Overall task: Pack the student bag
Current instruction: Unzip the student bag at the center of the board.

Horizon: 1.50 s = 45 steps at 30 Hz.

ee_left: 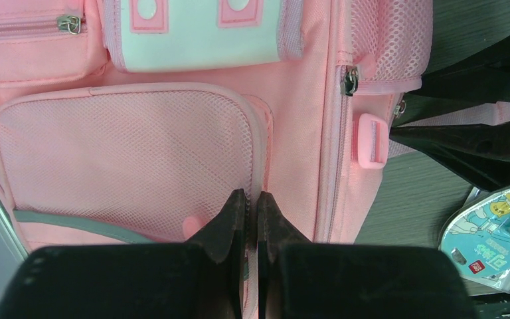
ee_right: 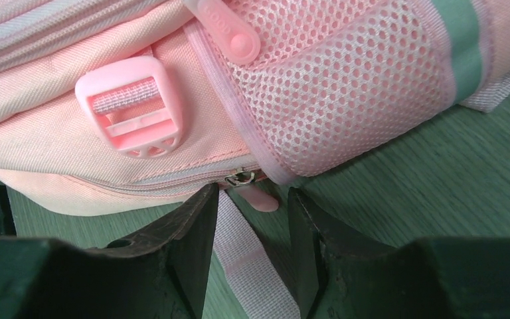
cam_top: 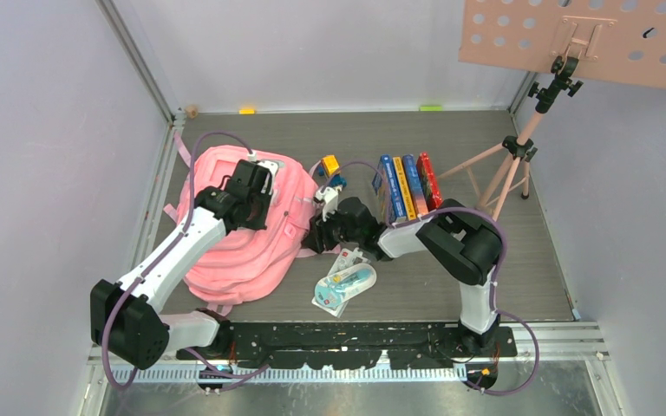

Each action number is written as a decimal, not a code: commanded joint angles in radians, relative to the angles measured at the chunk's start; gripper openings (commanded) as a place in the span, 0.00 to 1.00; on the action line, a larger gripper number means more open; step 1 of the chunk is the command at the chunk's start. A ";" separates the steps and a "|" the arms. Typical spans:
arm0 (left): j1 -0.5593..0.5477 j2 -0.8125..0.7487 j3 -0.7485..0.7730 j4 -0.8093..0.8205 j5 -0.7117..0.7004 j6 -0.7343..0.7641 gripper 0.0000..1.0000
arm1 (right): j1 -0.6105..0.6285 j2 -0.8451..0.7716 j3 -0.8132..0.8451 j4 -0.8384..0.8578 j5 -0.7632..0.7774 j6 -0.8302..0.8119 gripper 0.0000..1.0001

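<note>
The student bag [cam_top: 243, 247], a big pink backpack, lies flat on the left of the table. My left gripper [cam_top: 257, 185] rests on its front. In the left wrist view that gripper [ee_left: 252, 198] is shut, pinching the seam at the edge of the mesh pocket [ee_left: 126, 153]. My right gripper [cam_top: 317, 232] sits low at the bag's right side. It [ee_right: 252, 193] stands open around a pink zipper pull [ee_right: 263, 200] and a white webbing strap [ee_right: 249, 256], gripping neither. The metal slider [ee_right: 242, 178] lies just beyond the tips. A pink buckle [ee_right: 131, 106] shows above.
Several upright books [cam_top: 408, 186] stand right of the bag, with a small yellow and blue item [cam_top: 330, 167] beside them. Blister-packed stationery [cam_top: 345, 286] lies near the front. A pink music stand [cam_top: 520, 147] occupies the back right corner. Walls enclose three sides.
</note>
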 commanded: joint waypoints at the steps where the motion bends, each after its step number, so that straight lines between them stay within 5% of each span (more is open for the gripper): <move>1: 0.008 -0.030 0.017 0.061 -0.010 0.014 0.00 | 0.005 0.003 -0.011 0.062 -0.062 -0.003 0.49; 26: 0.010 -0.019 0.020 0.057 -0.002 0.014 0.00 | 0.012 0.031 0.072 -0.018 -0.025 -0.070 0.43; 32: 0.010 -0.019 0.020 0.057 0.001 0.012 0.00 | 0.024 0.040 0.093 -0.052 -0.020 -0.080 0.29; 36: 0.010 -0.019 0.019 0.058 0.001 0.009 0.00 | 0.029 0.038 0.109 -0.115 -0.023 -0.077 0.05; 45: 0.027 -0.010 0.024 0.046 -0.044 -0.010 0.00 | 0.056 -0.024 0.042 -0.124 -0.030 0.012 0.01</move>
